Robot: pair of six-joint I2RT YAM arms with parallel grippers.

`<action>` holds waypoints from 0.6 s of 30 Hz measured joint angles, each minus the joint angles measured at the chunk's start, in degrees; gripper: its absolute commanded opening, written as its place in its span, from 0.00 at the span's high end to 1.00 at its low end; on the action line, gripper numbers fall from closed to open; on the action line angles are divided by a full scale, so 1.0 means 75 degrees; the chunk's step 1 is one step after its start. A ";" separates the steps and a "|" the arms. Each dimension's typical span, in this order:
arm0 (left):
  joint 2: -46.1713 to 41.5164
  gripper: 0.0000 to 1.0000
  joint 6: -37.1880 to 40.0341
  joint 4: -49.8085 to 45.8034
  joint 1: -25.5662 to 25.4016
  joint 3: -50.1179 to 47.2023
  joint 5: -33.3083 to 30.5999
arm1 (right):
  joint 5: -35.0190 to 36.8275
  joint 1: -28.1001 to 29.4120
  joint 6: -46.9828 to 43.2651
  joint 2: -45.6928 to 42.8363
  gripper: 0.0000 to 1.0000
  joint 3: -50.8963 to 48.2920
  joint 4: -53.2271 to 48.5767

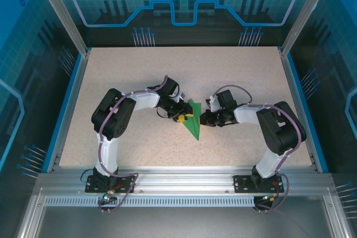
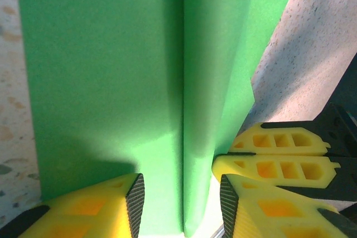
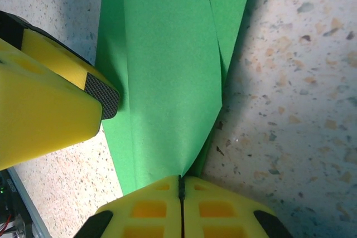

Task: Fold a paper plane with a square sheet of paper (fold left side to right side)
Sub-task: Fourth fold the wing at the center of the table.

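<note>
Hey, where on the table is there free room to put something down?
The far half of the table is bare, and so is the near strip this side of the green paper. It's crowded at the centre, where the left tool and right tool meet at the paper.

table: speckled beige, under left claw | rim: blue, left of claw | walls: translucent blue panels, beyond claw | light: soft
</note>
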 measured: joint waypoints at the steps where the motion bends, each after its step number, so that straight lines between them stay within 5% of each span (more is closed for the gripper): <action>1: 0.0000 0.57 0.0000 0.0000 0.0000 0.0000 0.0000 | 0.0015 0.0000 -0.0003 0.0012 0.92 0.0000 -0.0009; 18: 0.0003 0.56 0.0003 0.0000 0.0000 0.0000 0.0000 | 0.0029 -0.0012 -0.0082 0.0227 0.92 0.0245 -0.0233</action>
